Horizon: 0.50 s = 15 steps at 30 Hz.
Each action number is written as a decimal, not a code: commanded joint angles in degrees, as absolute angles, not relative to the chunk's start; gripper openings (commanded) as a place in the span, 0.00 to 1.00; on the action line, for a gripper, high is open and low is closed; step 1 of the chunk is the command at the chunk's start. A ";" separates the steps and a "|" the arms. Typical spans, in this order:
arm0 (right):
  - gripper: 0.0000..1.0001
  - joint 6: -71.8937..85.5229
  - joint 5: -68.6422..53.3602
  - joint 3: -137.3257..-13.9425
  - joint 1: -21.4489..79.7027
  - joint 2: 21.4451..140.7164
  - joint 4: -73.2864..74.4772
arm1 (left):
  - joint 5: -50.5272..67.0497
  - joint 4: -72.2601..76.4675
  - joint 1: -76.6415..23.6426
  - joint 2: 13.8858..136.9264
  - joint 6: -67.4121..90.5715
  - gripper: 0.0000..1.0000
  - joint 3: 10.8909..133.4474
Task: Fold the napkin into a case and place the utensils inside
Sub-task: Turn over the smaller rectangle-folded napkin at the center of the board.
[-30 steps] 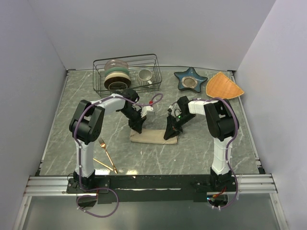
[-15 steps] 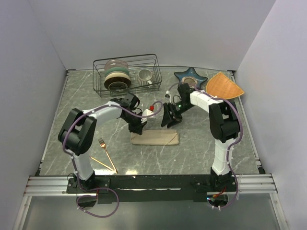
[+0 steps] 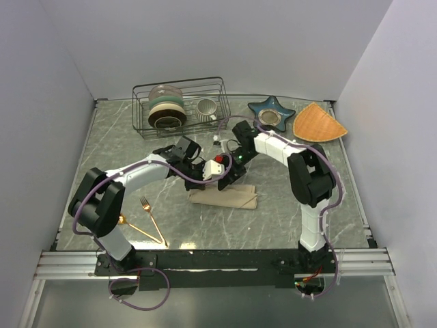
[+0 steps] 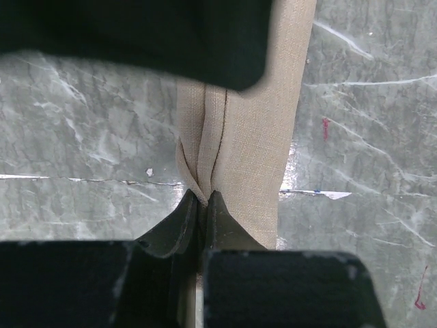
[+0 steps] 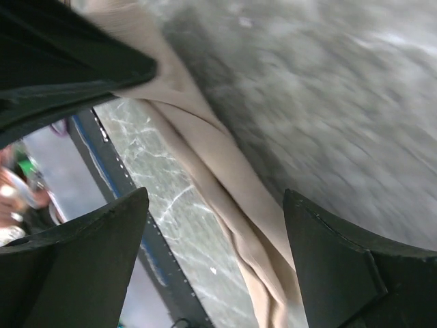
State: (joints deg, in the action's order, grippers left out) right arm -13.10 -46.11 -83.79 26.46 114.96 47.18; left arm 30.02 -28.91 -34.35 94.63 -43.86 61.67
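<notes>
At mid-table, the napkin [image 3: 229,199] lies as a long, narrow folded strip, partly lifted off the table [image 3: 205,232]. Both arms reach in over its far edge.

Left gripper [image 4: 202,198]: jaws together, clamped on a small raised ridge of cloth beside the stitched hem. Only a thin pinch of fabric is taken.

Right gripper [image 5: 216,193]: jaws wide apart, straddling the strip with nothing held. The view is blurred, so it does not show whether either pad touches the cloth.

Handling, as judged from the views:
- The napkin is soft, light and limp. It has no stiffness of its own, and a lifted part is likely to sag and pull the rest along.
- The layers are loose, so a shallow pinch may take the top layer alone and open the fold.
- The best hold is at a hemmed edge or corner, where doubled cloth gives the pads some bulk. Two holds well apart should keep a fold line straight.
- The fork [image 3: 153,220] and spoon [image 3: 140,231] are thin, rigid and smooth — probably slippery. They lie flat at front left, well apart from the napkin, with handle ends meeting.
- Grip each one across the handle.
</notes>
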 commanded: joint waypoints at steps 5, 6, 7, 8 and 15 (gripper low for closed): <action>0.82 -18.54 -44.66 -81.48 28.83 114.87 43.60 | 30.85 -25.14 -34.54 91.76 -45.53 0.01 60.29; 0.79 -18.89 -44.30 -81.30 28.92 115.13 43.07 | 31.02 -25.14 -34.63 91.67 -45.44 0.01 60.38; 0.77 -19.16 -44.04 -81.30 28.83 115.31 42.98 | 31.11 -25.14 -34.54 91.67 -45.44 0.01 60.38; 0.75 -19.42 -43.95 -81.39 28.92 115.75 42.98 | 31.11 -25.14 -34.54 91.67 -45.53 0.01 60.47; 0.75 -19.60 -44.73 -82.53 28.30 115.75 42.80 | 31.99 -25.31 -34.63 90.79 -46.32 0.01 60.12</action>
